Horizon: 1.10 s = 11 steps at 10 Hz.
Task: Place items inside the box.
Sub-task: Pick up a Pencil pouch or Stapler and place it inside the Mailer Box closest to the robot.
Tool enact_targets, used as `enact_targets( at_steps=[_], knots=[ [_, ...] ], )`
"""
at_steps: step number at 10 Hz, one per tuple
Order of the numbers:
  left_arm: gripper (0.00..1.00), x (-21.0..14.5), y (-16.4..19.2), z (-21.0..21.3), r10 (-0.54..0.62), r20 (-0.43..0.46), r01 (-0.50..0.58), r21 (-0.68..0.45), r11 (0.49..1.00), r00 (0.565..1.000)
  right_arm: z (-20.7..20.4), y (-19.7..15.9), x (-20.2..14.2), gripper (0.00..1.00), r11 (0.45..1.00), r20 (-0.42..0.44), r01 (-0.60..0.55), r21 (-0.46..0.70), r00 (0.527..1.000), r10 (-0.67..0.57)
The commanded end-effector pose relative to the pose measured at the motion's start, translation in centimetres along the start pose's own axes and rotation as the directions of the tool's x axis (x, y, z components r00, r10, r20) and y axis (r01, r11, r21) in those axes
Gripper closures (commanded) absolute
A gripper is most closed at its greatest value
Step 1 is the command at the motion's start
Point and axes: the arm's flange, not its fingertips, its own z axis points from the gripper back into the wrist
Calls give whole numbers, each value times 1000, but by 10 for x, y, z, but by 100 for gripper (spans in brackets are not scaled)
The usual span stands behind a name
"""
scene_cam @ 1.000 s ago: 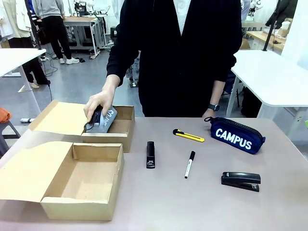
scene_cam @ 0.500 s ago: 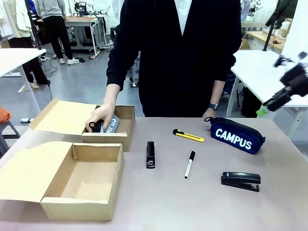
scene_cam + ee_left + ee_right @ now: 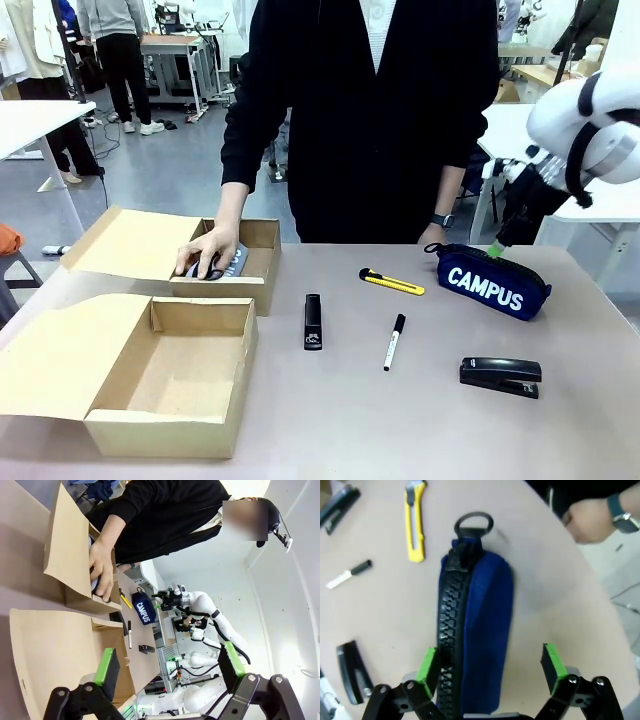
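Right gripper [image 3: 490, 665]: wide open and holding nothing. It hangs over the navy CAMPUS pouch [image 3: 480, 625], with 1 green pad on each side.
Left gripper [image 3: 169, 662]: wide open too, with nothing in it.
Navy pouch: lies on the table, zip on top, well apart from both boxes.
Grey pouch [image 3: 232, 264]: in the far box [image 3: 225, 290], under the person's hand [image 3: 208, 252].
Near box [image 3: 165, 430]: open, nothing in it.
On the table: yellow utility knife [image 3: 392, 283], white marker [image 3: 395, 342], middle stapler [image 3: 313, 322], right stapler [image 3: 500, 377].
Step now: picking up the navy pouch, I think.
How to do it well: slide over a bit first (the pouch sits closer to 1 pad). Go straight down. Grab the fat middle, not just the zip. Squeeze softly, because it looks squashy. Lift high, then go to a box, away from the person's hand.
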Motion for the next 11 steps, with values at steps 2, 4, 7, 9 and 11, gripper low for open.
enact_targets(
  at_steps=[2, 4, 7, 9, 11],
  knots=[
    [0, -1, -2, -1, -22, 16, 22, -25, 999, 1000, -32, 7, -3, 0, 999, -110, 19, -27, 994, -22],
    [0, -1, -2, -1, -22, 16, 22, -25, 999, 1000, -53, 21, -8, 0, 1000, -137, -1, -17, 991, -1],
    [0, -1, -2, -1, -22, 16, 22, -25, 999, 1000, -56, 31, -9, 0, 999, -145, -7, 48, 989, 14],
    [0, -1, -2, -1, -22, 16, 22, -25, 999, 1000, -57, 35, -8, 0, 995, -137, -10, 100, 990, 23],
    [0, -1, -2, -1, -22, 16, 22, -25, 999, 1000, -57, 35, -7, 0, 994, -151, 6, 105, 988, 10]
  ],
)
